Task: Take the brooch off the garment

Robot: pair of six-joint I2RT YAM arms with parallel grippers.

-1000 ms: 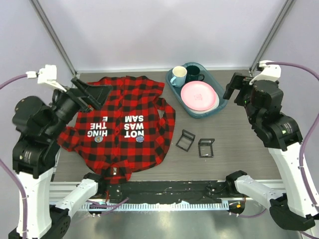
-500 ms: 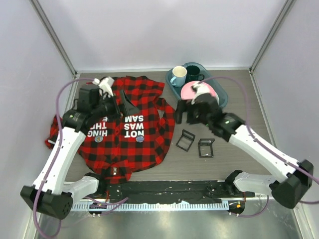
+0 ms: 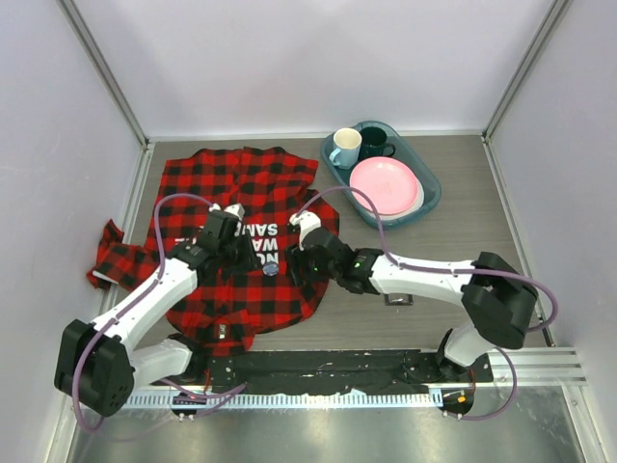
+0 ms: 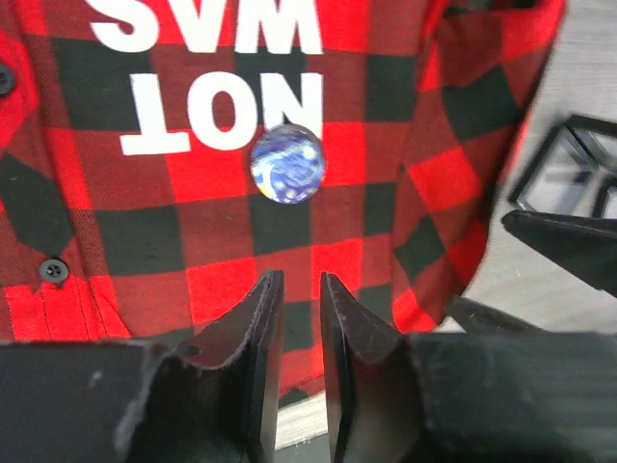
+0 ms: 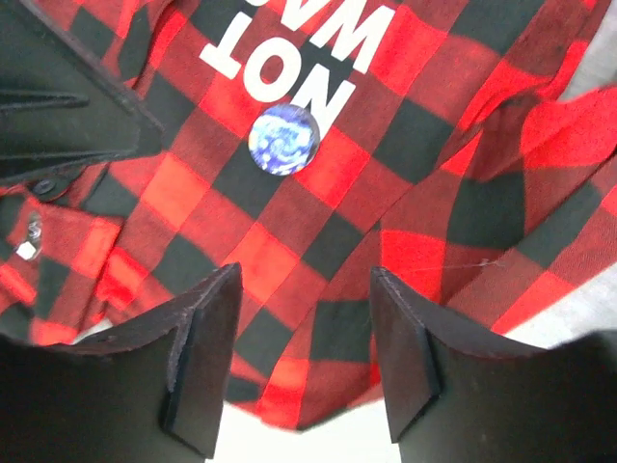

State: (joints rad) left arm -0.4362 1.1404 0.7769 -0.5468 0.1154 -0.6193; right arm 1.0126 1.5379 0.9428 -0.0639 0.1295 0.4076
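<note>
Both arms have just dropped low over the red shirt (image 3: 241, 178) on the left side of the table (image 3: 482, 241), so grabbing can start. The right gripper (image 5: 304, 273) is partly open and the left gripper (image 4: 297, 282) is nearly closed; both are empty, near the blue brooch (image 4: 287, 165) pinned under "NOT". The tray (image 3: 432, 203) in the far right corner holds a pink plate (image 3: 386, 186), a pale mug (image 3: 344, 148) and a dark mug (image 3: 374, 143).

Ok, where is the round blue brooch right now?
Top view: the round blue brooch is pinned to the red-and-black checked flannel shirt, just below its white NOT lettering, left of centre.

brooch (image 3: 271, 269) on garment (image 3: 241, 178), between left end effector (image 4: 300, 282) and right end effector (image 5: 304, 280).
</note>
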